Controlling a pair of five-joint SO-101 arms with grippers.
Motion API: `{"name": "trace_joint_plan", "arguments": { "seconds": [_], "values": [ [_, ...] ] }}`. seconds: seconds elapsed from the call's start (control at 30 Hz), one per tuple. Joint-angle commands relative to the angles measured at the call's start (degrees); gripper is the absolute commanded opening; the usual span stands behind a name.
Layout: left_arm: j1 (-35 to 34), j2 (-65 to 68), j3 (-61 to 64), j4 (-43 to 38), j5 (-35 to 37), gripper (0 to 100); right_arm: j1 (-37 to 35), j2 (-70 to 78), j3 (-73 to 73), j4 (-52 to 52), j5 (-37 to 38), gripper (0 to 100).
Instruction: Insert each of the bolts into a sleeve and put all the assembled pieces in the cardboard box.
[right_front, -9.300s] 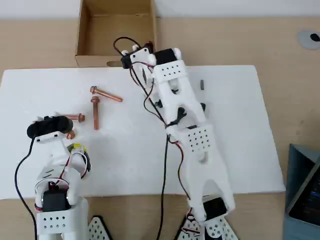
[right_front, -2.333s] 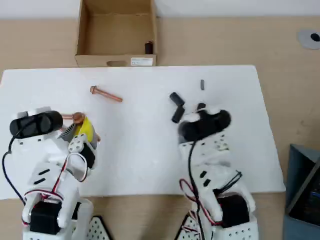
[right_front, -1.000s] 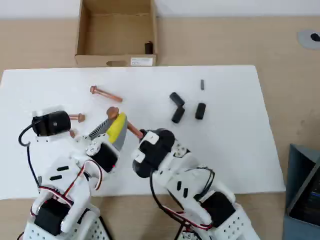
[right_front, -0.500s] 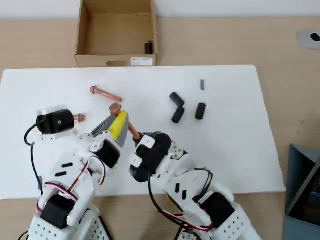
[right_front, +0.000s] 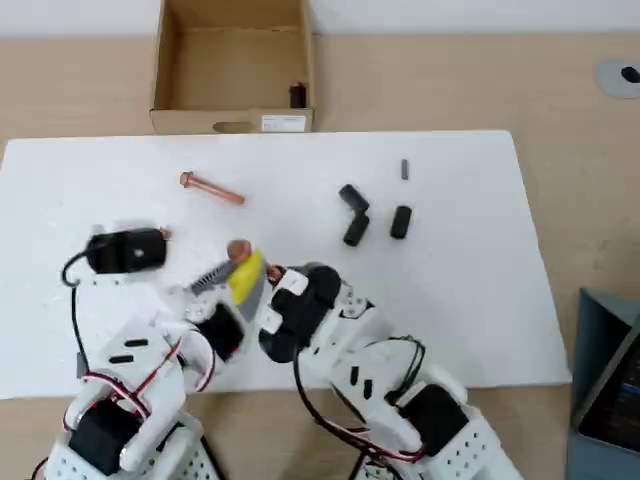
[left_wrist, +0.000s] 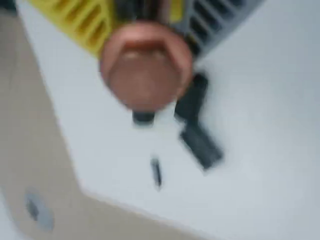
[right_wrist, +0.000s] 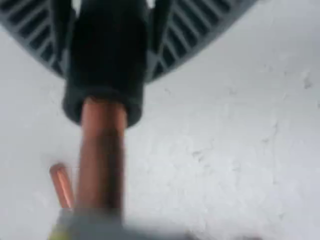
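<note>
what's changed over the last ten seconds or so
The right gripper came back from the box, took a sleeve and swung left. The left gripper picked up a bolt and carried it to the middle; its shank now sits in the sleeve. The box, the far bolt and three loose sleeves stayed put.

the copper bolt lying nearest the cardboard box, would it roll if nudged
Probably: the bolt has a round shank, so it likely rolls, curving around its wider head. It looks like rigid metal, so likely stiff and heavy for its size.
</note>
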Motion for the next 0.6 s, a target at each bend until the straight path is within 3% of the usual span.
{"name": "trace_joint_plan", "arguments": {
  "seconds": [0.0, 0.37, 0.57],
  "values": [
    [3.96, -0.22, -2.99, 3.25, 0.00, 0, -0.84, -6.20, -3.12, -1.93, 0.26, 0.9],
    [5.71, -0.22, 4.13, 3.69, -5.27, 0, -1.01, -6.20, -3.21, -1.93, 3.43, 0.9],
    [5.63, -0.04, 3.96, 4.22, -5.80, 17, -1.10, -6.20, -3.21, -1.93, 3.43, 0.9]
  ]
}}
